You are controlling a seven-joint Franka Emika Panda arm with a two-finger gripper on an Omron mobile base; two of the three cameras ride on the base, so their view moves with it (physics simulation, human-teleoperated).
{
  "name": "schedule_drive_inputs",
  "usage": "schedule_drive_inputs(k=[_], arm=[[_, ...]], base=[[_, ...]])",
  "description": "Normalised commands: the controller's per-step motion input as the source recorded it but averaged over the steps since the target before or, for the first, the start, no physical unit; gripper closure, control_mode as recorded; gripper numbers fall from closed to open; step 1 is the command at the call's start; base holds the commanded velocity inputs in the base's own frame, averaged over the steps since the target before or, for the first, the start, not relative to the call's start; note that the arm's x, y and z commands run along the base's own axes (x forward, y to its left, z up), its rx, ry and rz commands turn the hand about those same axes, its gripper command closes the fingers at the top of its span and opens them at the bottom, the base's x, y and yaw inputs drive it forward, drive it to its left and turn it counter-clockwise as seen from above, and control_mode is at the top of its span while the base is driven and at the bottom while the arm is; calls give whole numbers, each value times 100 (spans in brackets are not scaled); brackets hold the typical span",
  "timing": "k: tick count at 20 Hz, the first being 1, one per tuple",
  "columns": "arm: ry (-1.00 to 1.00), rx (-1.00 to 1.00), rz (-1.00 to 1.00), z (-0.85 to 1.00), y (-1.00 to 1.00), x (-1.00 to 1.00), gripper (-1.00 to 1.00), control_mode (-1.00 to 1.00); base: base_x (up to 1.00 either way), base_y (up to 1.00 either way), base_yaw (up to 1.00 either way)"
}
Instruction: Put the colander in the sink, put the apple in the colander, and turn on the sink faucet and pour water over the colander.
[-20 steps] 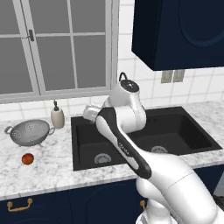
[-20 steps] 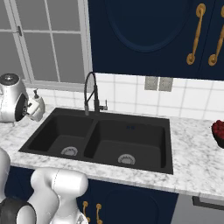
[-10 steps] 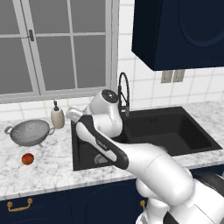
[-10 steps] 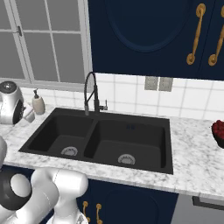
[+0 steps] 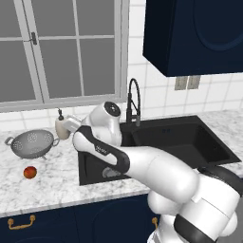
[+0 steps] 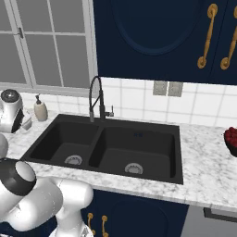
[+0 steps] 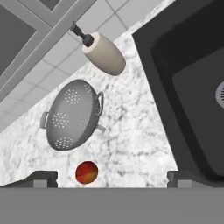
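The silver colander (image 7: 72, 114) stands upright on the marble counter left of the black sink (image 7: 183, 74). The red-orange apple (image 7: 86, 172) lies on the counter just in front of it, apart from it. My gripper (image 7: 111, 178) hangs open above the counter between colander and sink, its fingertips (image 7: 43, 177) spread wide with nothing between them. In the left base view the hand (image 5: 72, 126) sits beside the soap bottle, right of the colander (image 5: 31, 144) and apple (image 5: 30, 172). The black gooseneck faucet (image 5: 134, 100) rises behind the sink (image 5: 190, 142); no water is in view.
A beige soap bottle (image 7: 105, 54) stands by the wall between the colander and the sink, close to my hand. A window runs along the wall behind. A dark bowl of red fruit (image 6: 230, 139) sits on the far right of the counter. Both basins (image 6: 134, 143) hold nothing.
My arm has swung left from over the sink's left basin to above the counter beside the soap bottle. The gripper has stayed open. Colander and apple have not moved.
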Motion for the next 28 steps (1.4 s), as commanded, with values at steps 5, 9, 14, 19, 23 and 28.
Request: schedule_drive_inputs(k=[5,9,14,19,23,28], arm=[[-6,22,0,-15,25,7,-100,-100],[-5,15,0,-13,46,30,-100,-100],[12,3,0,-9,38,31,-100,-100],[34,0,0,-2,19,37,-100,-100],[20,-4,0,-8,30,37,-100,-100],[0,-10,0,-11,40,33,-100,-100]], base=[[0,0,0],[0,0,0],[0,0,0],[0,0,0],[0,0,0],[0,0,0]])
